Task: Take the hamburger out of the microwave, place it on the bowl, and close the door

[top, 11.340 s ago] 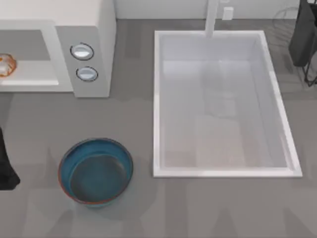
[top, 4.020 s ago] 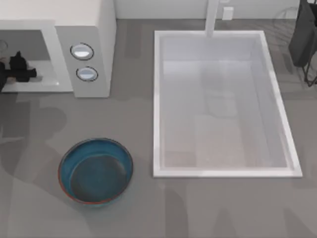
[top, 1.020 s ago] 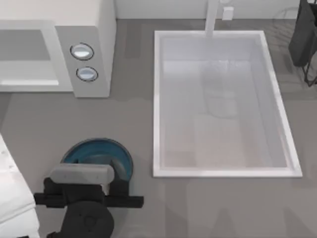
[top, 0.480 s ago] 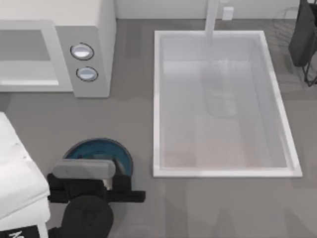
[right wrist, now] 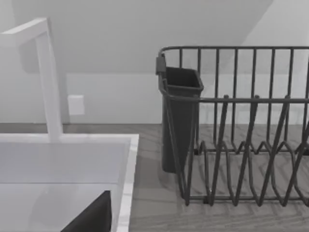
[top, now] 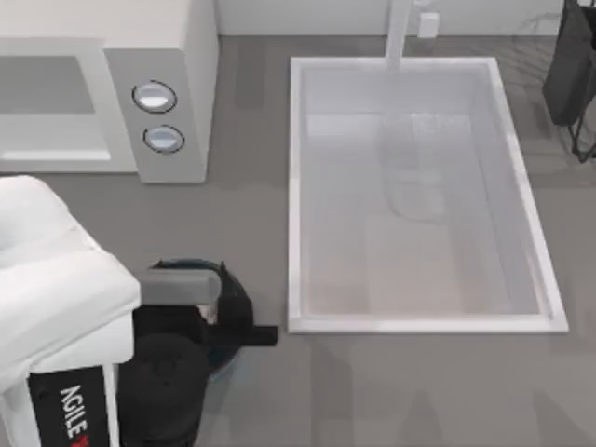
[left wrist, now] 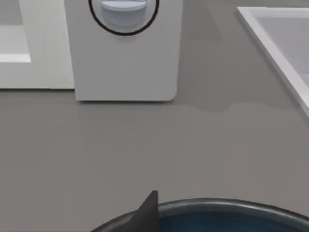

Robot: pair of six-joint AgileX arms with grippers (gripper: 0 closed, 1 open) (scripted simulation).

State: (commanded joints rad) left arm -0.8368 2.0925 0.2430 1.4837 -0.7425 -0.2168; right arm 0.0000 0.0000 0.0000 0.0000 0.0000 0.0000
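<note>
The microwave point(top: 158, 56) stands at the back left, and the part of its grey cavity point(top: 47, 112) that I see holds nothing. Its dials point(top: 155, 97) face the front, and one dial point(left wrist: 123, 9) is close in the left wrist view. The door is out of view. My left arm point(top: 56, 298) reaches in from the lower left and its gripper point(top: 209, 317) hangs over the bowl point(top: 226, 361), hiding almost all of it. A dark tip of that gripper point(left wrist: 147, 217) sits just above the bowl's blue rim point(left wrist: 217, 212). The hamburger is hidden.
A white sink basin point(top: 419, 196) with a faucet point(top: 399, 33) fills the middle and right. A dark dish rack point(right wrist: 241, 125) with a cutlery holder point(right wrist: 181, 116) stands at the far right, beside my parked right gripper point(right wrist: 91, 217). Bare grey counter point(left wrist: 145, 145) lies between microwave and bowl.
The hamburger has left the microwave cavity. My left arm went into the cavity, then came down to the bowl, and in the last second slid farther over it.
</note>
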